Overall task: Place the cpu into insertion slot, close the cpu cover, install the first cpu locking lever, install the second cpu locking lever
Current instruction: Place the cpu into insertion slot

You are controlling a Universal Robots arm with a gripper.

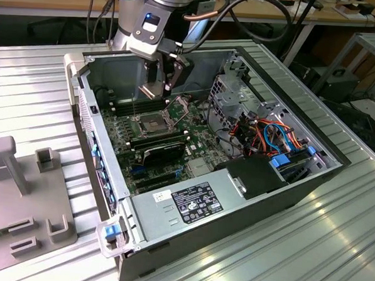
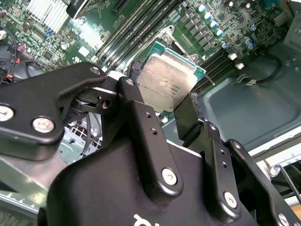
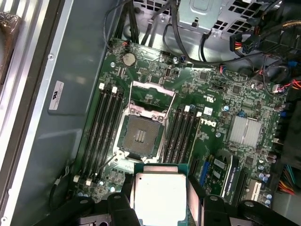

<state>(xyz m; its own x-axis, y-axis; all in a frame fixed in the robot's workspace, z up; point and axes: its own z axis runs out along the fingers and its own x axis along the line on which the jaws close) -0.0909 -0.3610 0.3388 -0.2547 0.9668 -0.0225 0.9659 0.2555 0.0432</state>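
Silver-grey metal top up, the cpu (image 3: 157,200) is clamped by opposite edges in the gripper (image 3: 160,188), its jaws closed to chip width. It is held level over the board near the unfilled insertion slot (image 3: 140,135). The cpu cover (image 3: 151,84) is hinged open, so the socket is exposed.

cpu (image 3: 157,197) above motherboard (image 3: 214,117), near insertion slot (image 3: 140,135)

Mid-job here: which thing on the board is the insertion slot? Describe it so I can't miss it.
Inside the open computer case, find the green motherboard. The insertion slot sits on it between two banks of long black memory slots. Unlike them it is square and dark with a metal rim, and the silver cpu cover stands swung open at one edge.
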